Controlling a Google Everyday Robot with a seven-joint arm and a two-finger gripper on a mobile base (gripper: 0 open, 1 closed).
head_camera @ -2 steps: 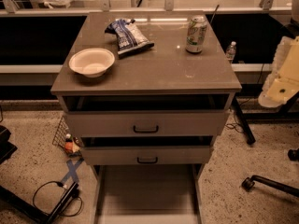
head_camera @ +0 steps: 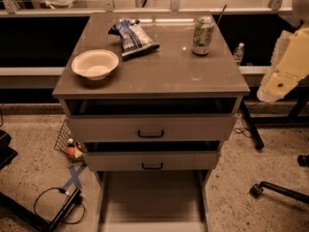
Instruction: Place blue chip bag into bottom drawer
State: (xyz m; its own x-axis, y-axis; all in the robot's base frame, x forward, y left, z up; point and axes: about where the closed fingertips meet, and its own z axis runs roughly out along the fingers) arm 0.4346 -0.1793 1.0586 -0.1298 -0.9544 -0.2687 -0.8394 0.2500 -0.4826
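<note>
Camera view: jaws hover right of the cabinet (head_camera: pixel 164 74).

One camera looks steeply down from high in front of the cabinet (head_camera: pixel 164 74), fairly near, facing its top and front; what seems to be the gripper (head_camera: pixel 277 85) hangs at the right edge.

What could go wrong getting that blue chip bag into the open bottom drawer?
The blue chip bag is crinkled and lies close to the bowl; a grab could slip or nudge the bowl. The two upper drawers stand slightly open above the bottom drawer, so the bag might catch on them going down. The gripper is in view, far right.
</note>
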